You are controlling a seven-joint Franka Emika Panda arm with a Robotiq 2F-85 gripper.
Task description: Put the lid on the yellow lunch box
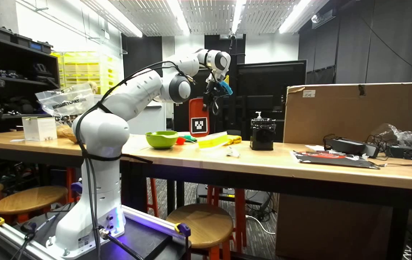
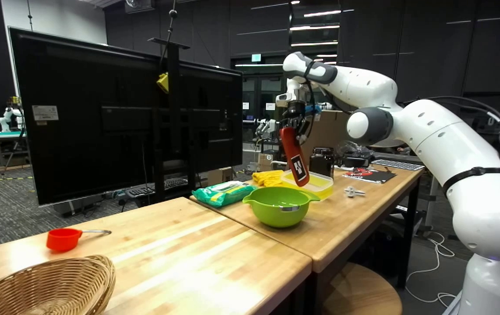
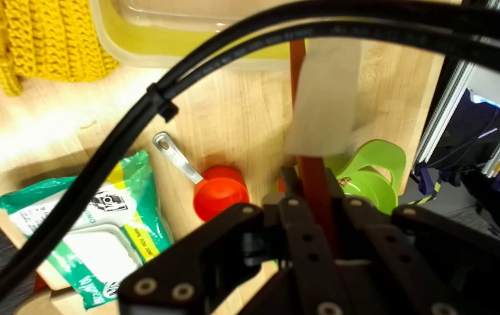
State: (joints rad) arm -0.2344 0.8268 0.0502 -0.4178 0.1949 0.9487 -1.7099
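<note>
The orange-red lid [image 1: 198, 111] hangs upright, its dark-and-white patch low on its face. In an exterior view [image 2: 292, 146] it tilts a little, above the table between bowl and lunch box. My gripper [image 2: 293, 123] is shut on its upper edge. In the wrist view the lid [image 3: 315, 183] is edge-on between the fingers [image 3: 313, 179], with a pale blurred piece covering part of it. The yellow lunch box [image 2: 323, 186] sits open on the table with a translucent rim. It also shows in an exterior view [image 1: 213, 142] and, partly cut off, in the wrist view [image 3: 158, 43].
A green bowl [image 2: 272, 210] stands beside the lunch box, near the lid. A red measuring cup [image 3: 219, 190], a green wipes pack [image 2: 223, 194] and a yellow knitted cloth [image 2: 269, 178] lie close by. A black jar [image 1: 262, 133] stands farther along. A large screen [image 2: 101, 118] stands behind.
</note>
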